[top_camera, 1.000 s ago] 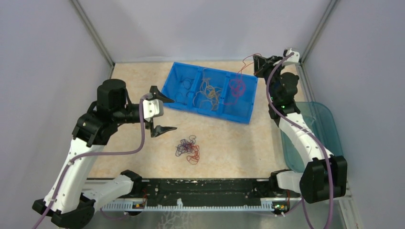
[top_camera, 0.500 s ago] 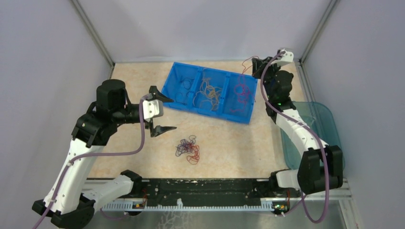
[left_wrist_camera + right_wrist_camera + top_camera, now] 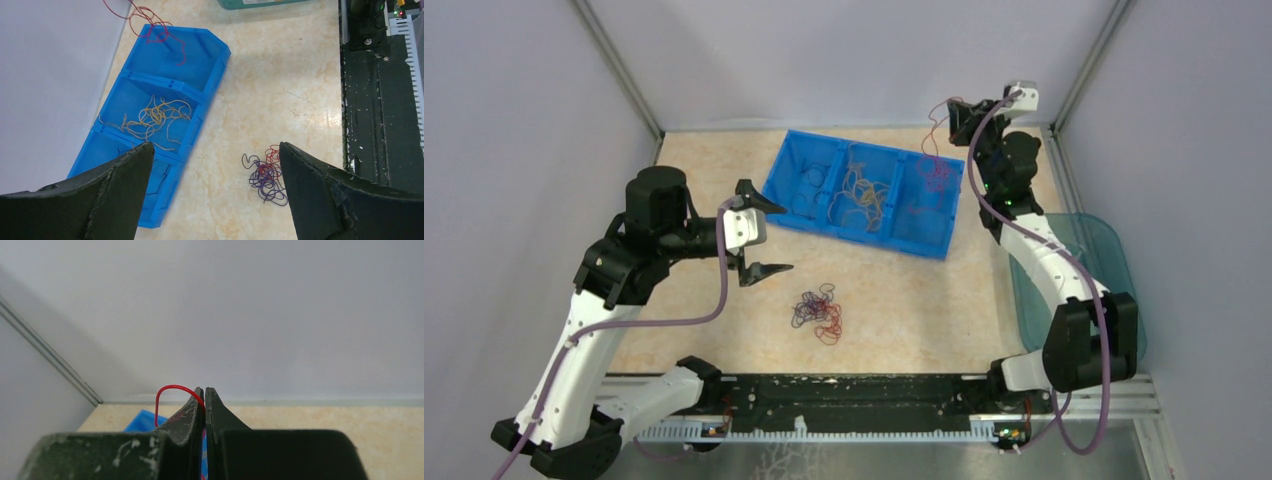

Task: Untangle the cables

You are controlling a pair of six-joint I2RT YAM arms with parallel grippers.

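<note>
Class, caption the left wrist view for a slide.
Open left claw frames a blue three-compartment plastic bin and a tangle of thin red and purple wires.

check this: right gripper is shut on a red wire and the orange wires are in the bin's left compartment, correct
Not quite. The orange wires lie in the middle compartment of the blue bin, not the left one, as the top external view shows. The right gripper is indeed shut on a red wire.
</note>
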